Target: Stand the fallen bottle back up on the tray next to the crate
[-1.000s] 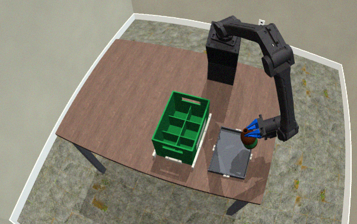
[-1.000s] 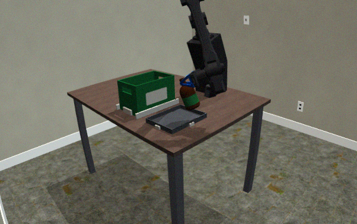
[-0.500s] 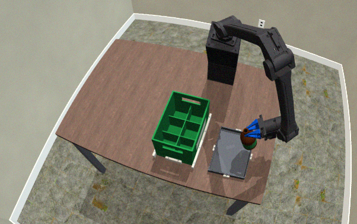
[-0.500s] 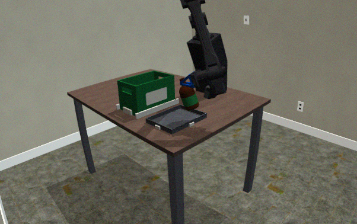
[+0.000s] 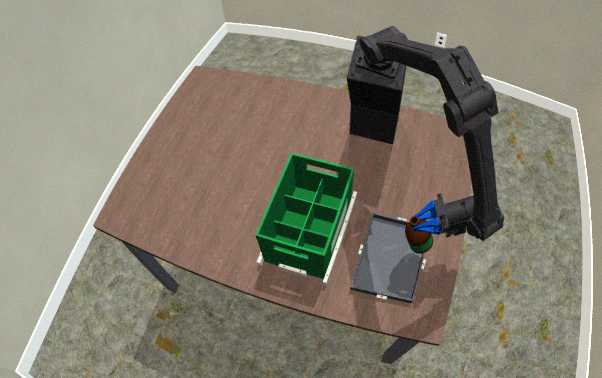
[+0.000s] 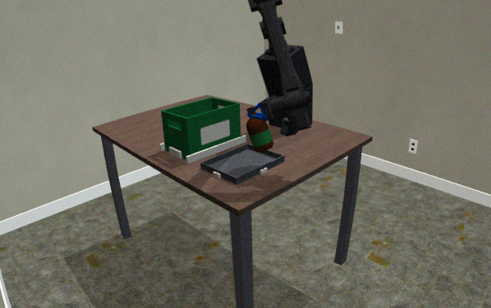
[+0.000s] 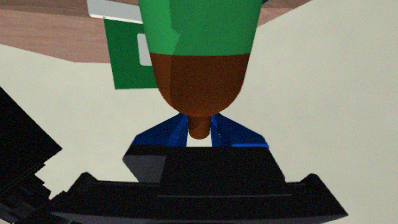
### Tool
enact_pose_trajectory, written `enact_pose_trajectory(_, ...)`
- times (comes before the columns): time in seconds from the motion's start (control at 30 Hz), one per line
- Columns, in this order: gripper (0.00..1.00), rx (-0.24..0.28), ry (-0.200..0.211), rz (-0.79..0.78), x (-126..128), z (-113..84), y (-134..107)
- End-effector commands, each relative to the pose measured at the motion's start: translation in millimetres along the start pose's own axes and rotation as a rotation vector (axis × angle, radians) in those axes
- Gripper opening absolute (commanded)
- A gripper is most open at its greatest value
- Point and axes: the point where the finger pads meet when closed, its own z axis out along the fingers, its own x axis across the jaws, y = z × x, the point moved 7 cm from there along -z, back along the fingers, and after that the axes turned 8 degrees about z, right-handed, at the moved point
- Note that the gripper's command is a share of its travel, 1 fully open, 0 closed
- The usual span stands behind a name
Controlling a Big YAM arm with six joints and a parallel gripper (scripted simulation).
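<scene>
One-armed, holds the bottle point(image 5: 420, 235) point(image 6: 259, 134) point(image 7: 200, 75) by the neck, with the pincer point(image 5: 415, 224) point(image 6: 251, 113) point(image 7: 199, 112) clamped on it. Leans it cap end up, base down, at the tray's point(image 5: 385, 250) point(image 6: 234, 163) corner nearest the arm's pedestal point(image 5: 374, 112) point(image 6: 303, 73). Cannot tell whether base and tray touch. Leaves the crate point(image 5: 295, 263) point(image 6: 175, 140) point(image 7: 125, 65) beside the tray on the bench point(image 5: 215, 150) point(image 6: 322, 143) point(image 7: 45, 40).

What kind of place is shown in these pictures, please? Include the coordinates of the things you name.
Probably a robot test room: a black arm point(image 5: 480, 155) point(image 6: 283, 61) stands at a wooden table point(image 5: 205, 150) point(image 6: 318, 151), its pincer point(image 5: 415, 223) point(image 6: 251, 113) point(image 7: 199, 112) gripping a bottle point(image 5: 419, 235) point(image 6: 258, 130) point(image 7: 200, 75), with white strips point(image 5: 340, 237) point(image 6: 216, 149) beside a green crate point(image 5: 292, 250) point(image 6: 175, 136) point(image 7: 127, 75).
</scene>
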Motion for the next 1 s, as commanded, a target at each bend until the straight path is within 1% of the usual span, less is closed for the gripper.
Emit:
enact_pose_trajectory(0.0,0.00,0.010,-0.013,-0.023,1,-4.8,3)
enact_pose_trajectory(0.7,0.00,0.010,-0.013,-0.024,1,-4.5,3)
enact_pose_trajectory(0.9,0.00,0.018,-0.006,-0.034,5,2.2,1)
enact_pose_trajectory(0.97,0.00,0.020,0.000,-0.034,4,5.5,-3)
